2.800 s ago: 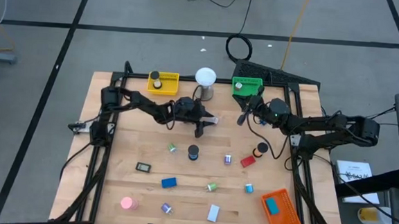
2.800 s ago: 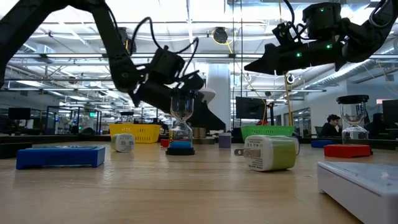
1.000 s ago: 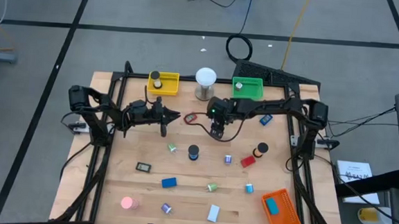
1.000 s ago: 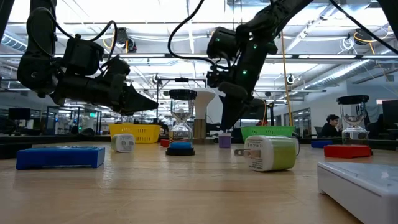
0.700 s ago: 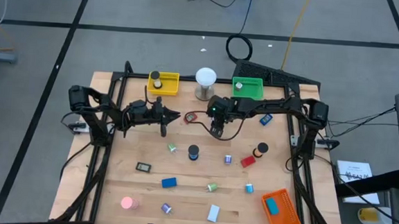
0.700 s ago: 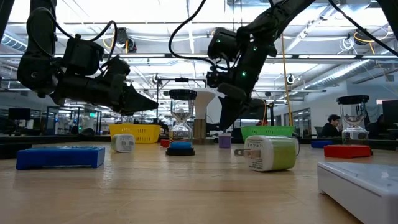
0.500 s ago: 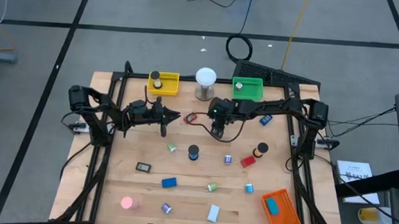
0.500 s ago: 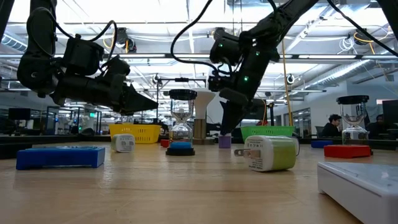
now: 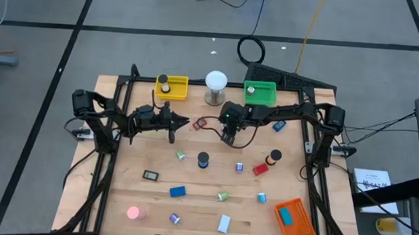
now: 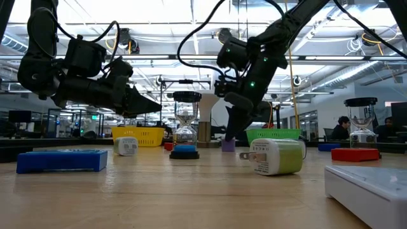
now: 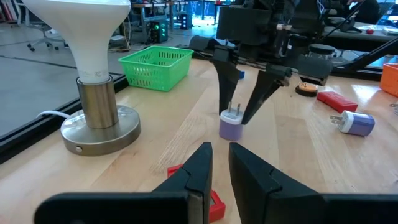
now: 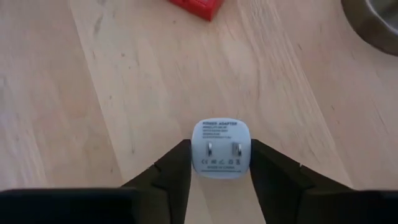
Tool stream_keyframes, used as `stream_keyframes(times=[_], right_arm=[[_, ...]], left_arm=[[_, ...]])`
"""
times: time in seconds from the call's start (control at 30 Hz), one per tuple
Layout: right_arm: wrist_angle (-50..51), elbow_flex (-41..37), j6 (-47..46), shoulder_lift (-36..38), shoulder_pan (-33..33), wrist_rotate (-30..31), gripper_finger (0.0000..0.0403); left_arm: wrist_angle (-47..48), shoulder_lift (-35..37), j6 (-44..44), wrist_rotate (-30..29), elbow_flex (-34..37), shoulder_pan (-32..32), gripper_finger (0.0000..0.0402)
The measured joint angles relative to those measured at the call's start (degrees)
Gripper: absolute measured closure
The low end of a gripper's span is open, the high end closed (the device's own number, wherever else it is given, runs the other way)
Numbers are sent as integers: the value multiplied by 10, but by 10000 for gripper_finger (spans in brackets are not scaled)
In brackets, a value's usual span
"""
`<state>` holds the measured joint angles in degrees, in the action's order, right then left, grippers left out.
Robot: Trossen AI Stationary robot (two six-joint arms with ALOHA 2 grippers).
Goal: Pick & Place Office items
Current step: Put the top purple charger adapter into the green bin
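Observation:
A small purple power adapter [image 12: 222, 155] stands on its base on the table, prongs up, a little nearer than the white ball lamp [image 9: 215, 81]. My right gripper [image 9: 228, 138] reaches down over it and is part open around its body; the left wrist view shows the adapter [image 11: 231, 129] between the fingers. My left gripper [image 9: 186, 121] hovers above the table to the left, slightly open and holding nothing, with a red block [image 9: 200, 122] on the wood just past its fingertips. Several small office items lie scattered over the near half of the table. My right gripper straddles the adapter's two opposite side walls [image 12: 198, 155] with its two fingers [image 11: 225, 102], which come from above and point down. The prongs [image 11: 234, 110] stick up into the gap between the fingers. The adapter stays upright with its base on the table.
A yellow basket [image 9: 171, 86] and a green basket [image 9: 260, 92] stand at the far edge on either side of the lamp. An orange basket [image 9: 294, 221] sits at the near right corner. An hourglass [image 10: 186, 124] stands near the table's middle.
My right gripper has come down a long way around the purple adapter, which still stands on the table in the same place.

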<state>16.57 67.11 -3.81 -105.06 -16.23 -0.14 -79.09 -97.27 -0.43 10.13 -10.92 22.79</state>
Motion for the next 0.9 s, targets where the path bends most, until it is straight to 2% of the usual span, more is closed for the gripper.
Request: stream_keyframes(times=[0.13, 0.3, 0.57, 0.7, 0.9], right_arm=[[-8, 0, -19, 6, -1, -1, 276], [30, 6, -53, 67, -16, 1, 273], [169, 25, -151, 196, -117, 80, 273], [185, 25, -165, 198, -186, 77, 273], [182, 24, -106, 151, -247, 55, 273]], left_arm=[[0, 0, 0, 0, 0, 0, 344], [1, 0, 0, 0, 0, 0, 344], [1, 0, -12, 0, 0, 0, 344], [1, 0, -12, 1, 0, 0, 344], [1, 0, -13, 1, 0, 0, 344]])
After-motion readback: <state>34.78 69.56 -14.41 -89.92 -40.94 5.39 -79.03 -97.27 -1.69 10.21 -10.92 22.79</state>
